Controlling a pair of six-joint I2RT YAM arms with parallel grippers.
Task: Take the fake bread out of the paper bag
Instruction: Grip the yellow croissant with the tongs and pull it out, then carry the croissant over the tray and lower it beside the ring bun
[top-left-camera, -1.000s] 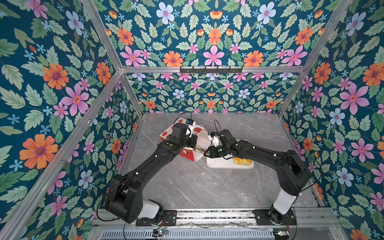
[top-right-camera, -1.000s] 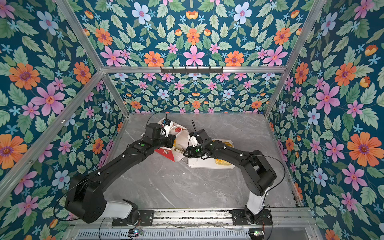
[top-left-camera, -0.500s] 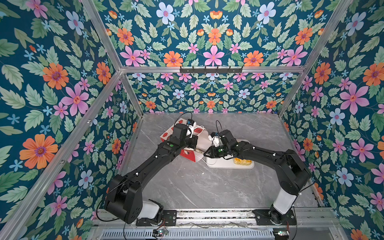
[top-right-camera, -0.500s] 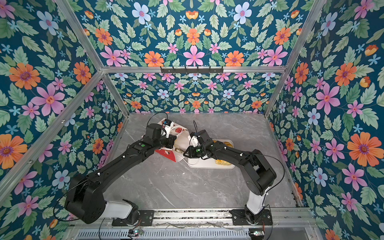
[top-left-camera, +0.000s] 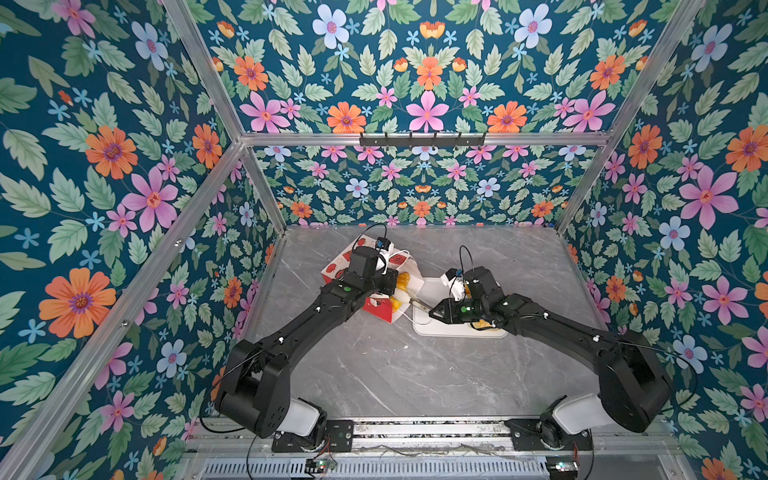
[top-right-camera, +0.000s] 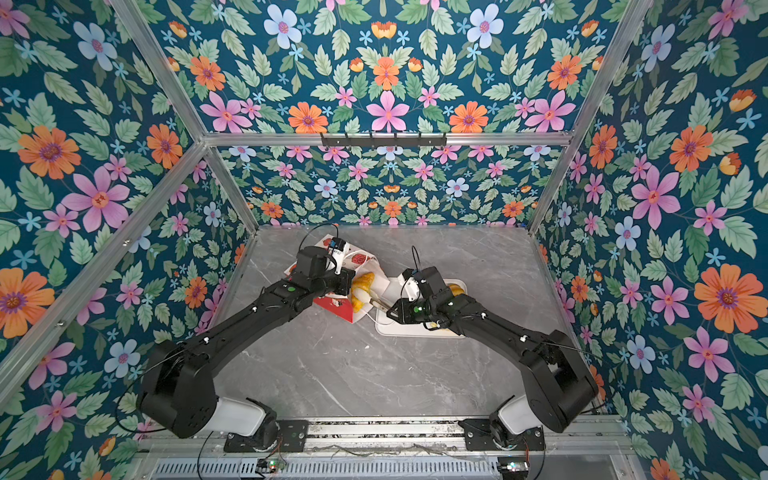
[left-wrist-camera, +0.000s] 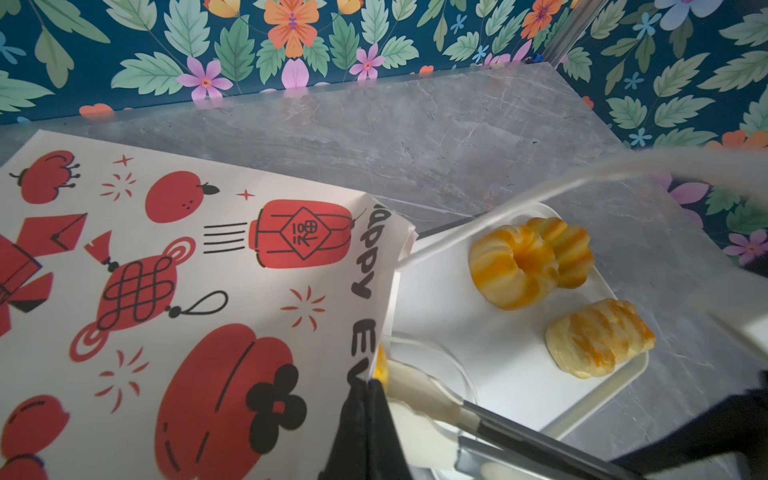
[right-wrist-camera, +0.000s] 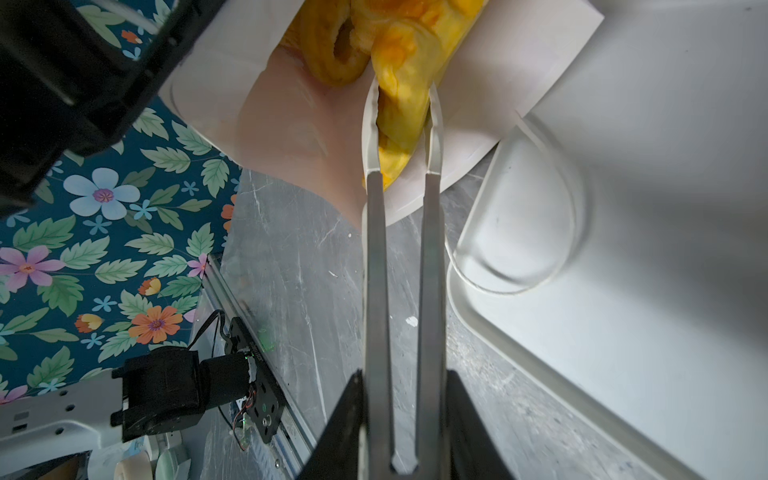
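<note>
Because the loaf (right-wrist-camera: 405, 104) is long and plaited and looks light and a little squashy, it should lift easily, but it may pivot or slip if pinched only near its end. It lies inside the bag (right-wrist-camera: 291, 137), its near end stopping short of the paper lip. A ring pastry (right-wrist-camera: 336, 54) sits just beside it, deeper inside.

The white tips of the tongs (right-wrist-camera: 376, 270) sit on either side of the loaf's lower part, touching it. A hold further up, toward the middle where the plait offers ridges to bite on, would likely carry it steadier. The right gripper (right-wrist-camera: 405, 419) is clamped on the tongs' two metal arms, squeezing them together.

The bag appears to lie on its side with its mouth toward the tray (left-wrist-camera: 511, 353). Paper this thin will probably drag along with the loaf unless it is pinned. The left gripper (left-wrist-camera: 365, 388) has its jaws closed on the mouth's upper edge.

A doughnut (left-wrist-camera: 513, 266) and a roll (left-wrist-camera: 598, 336) are already on the tray, which rests on the table (top-left-camera: 395, 374) just beside the bag's mouth.
</note>
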